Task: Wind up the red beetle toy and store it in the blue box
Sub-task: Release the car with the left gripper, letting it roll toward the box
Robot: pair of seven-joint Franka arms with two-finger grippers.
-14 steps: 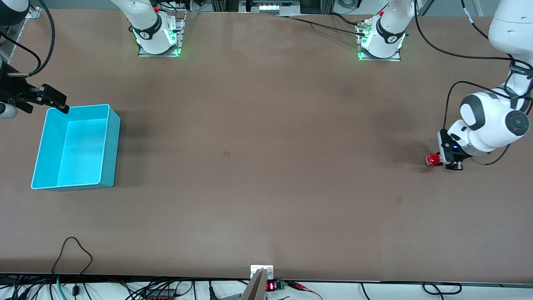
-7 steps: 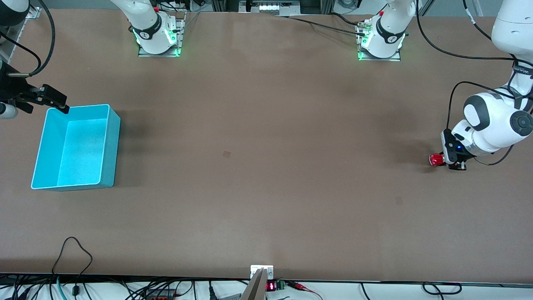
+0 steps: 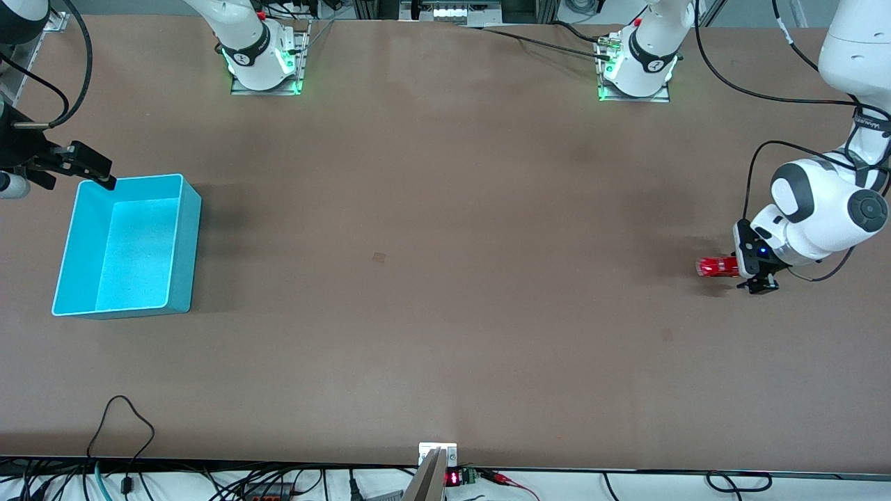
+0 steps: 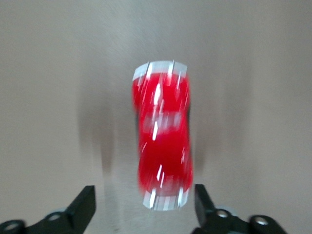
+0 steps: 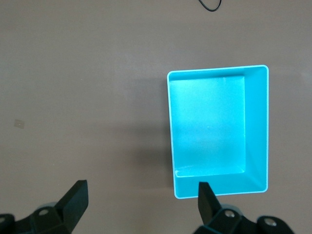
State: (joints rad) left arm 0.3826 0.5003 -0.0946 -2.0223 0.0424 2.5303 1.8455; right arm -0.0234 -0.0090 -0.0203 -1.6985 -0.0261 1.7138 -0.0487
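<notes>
As the red beetle toy [image 3: 717, 267] now blurs clear of the left gripper [image 3: 743, 268], whose fingers [image 4: 84, 204] stand wide w/ nothing held, it looks released & rolling on the table [image 3: 445, 278] toward 9 o'clock, where the blue box [image 3: 69, 257] sits empty under the waiting right gripper [image 3: 104, 182], also spread wide

A: Red beetle toy [image 3: 717, 267] now sits on the table farther out from the left pincer [image 3: 746, 271] than one second ago, toward the right arm's end; earlier it was tucked right against the fingers.

B: Confirmed. Left wrist view shows the toy [image 4: 163, 141] motion-smeared, ahead of the open left pincer [image 4: 145, 209], touching neither finger [image 4: 84, 207].

A: Left wrist has also shifted a little in the front view. Half a second ago it was slightly closer to the table edge.
</notes>
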